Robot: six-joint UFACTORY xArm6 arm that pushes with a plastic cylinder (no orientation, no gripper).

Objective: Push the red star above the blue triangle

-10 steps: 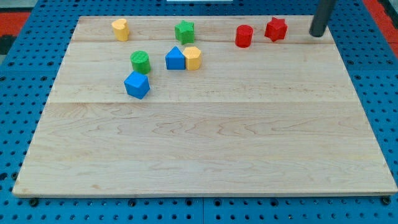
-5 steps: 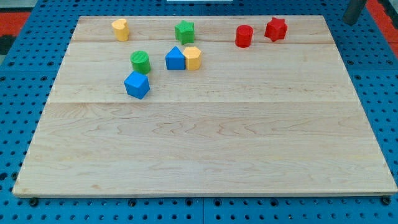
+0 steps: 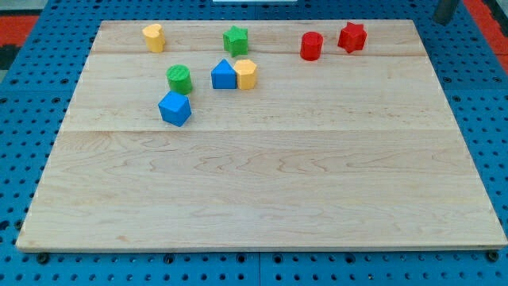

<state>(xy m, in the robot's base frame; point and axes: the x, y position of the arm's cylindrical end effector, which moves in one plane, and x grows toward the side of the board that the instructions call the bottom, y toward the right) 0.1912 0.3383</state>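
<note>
The red star lies near the view's top right of the wooden board. The blue triangle lies left of centre near the top, touching a yellow hexagon block on its right. My tip shows at the view's top right corner, off the board, well right of and slightly above the red star. Only the rod's lowest part is in view.
A red cylinder sits just left of the red star. A green star lies above the blue triangle. A green cylinder, a blue cube and a yellow block lie further left.
My tip has moved up and to the right, from beside the board's top right edge to the view's corner. No block has moved.
</note>
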